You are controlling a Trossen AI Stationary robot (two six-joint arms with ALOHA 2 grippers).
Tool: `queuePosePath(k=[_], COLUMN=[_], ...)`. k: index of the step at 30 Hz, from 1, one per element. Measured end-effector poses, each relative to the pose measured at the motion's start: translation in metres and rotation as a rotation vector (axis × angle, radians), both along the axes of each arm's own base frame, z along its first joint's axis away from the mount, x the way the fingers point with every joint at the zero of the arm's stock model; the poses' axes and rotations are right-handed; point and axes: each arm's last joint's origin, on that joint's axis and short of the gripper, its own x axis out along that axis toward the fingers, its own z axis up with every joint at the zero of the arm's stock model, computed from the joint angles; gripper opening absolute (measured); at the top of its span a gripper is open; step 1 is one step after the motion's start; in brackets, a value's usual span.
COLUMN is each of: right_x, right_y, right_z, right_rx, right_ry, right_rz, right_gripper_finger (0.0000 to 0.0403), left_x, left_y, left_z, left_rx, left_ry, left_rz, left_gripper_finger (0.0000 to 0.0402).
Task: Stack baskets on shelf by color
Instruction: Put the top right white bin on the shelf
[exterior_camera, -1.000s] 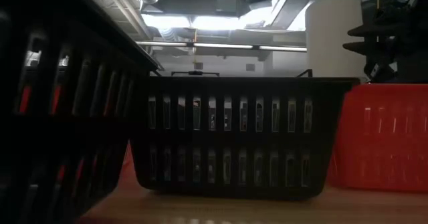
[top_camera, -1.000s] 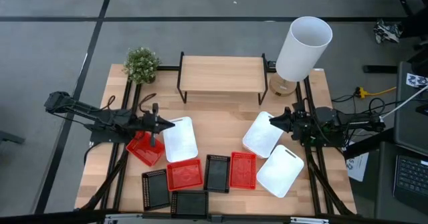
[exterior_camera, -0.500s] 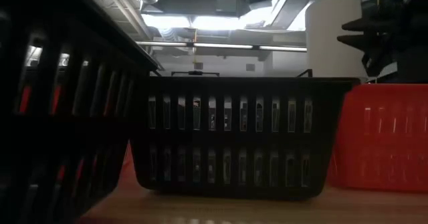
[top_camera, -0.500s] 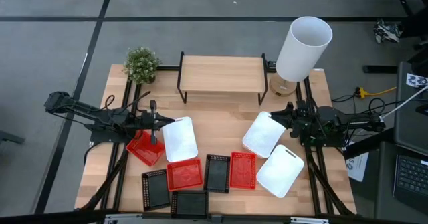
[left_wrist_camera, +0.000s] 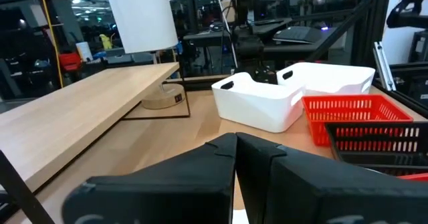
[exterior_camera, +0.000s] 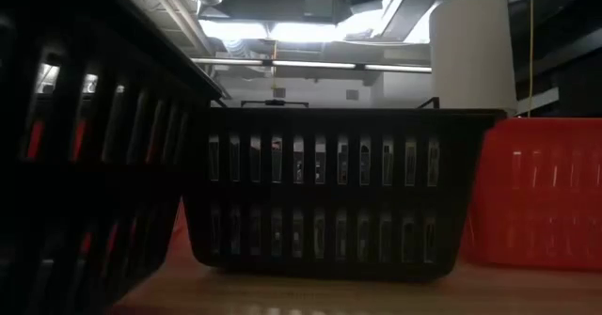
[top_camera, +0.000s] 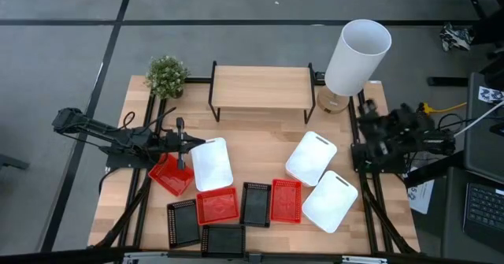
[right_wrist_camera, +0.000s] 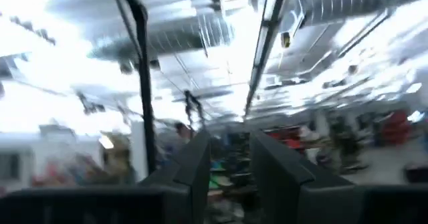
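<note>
Crowding the tabletop (top_camera: pixel 268 142): nine baskets (top_camera: pixel 254 203)

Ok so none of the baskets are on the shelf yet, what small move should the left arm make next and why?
Probably lower the left gripper onto the white basket beside it. It hovers at that basket's edge, fingers nearly together, holding nothing, and the shelf is bare. The right gripper is rising high over the table's right side.

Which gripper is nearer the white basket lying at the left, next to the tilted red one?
Left. The left gripper hovers at the rim of that solid white plastic basket. The right gripper is at the table's right edge, beyond the other two white baskets.
</note>
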Motion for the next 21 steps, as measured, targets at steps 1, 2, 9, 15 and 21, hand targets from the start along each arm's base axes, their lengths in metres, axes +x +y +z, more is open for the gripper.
queuePosePath(k=[1,2,9,15,21], right_x=[-0.002,-0.003,0.027,0.07,0.117], right_y=[-0.001,-0.003,-0.01,-0.006,-0.004], right_z=[0.012,0.023,0.072,0.055,-0.007], right_rx=[-0.026,-0.033,0.138,0.362,0.429], right_ry=[0.041,0.095,0.701,1.287,1.665], right_rz=[-0.052,-0.107,-0.439,-0.602,-0.688], right_gripper_finger=[0.0107,0.0107,0.0107,0.0107,0.0107], left_x=[0.0,0.0,0.0,0.0,0.0], left_y=[0.0,0.0,0.0,0.0,0.0], left_z=[0.0,0.0,0.0,0.0,0.0], left_rx=[0.0,0.0,0.0,0.022,0.033], left_ry=[0.0,0.0,0.0,0.004,0.006], left_rz=[0.0,0.0,0.0,0.002,0.004], left_gripper_finger=[0.0,0.0,0.0,0.0,0.0])
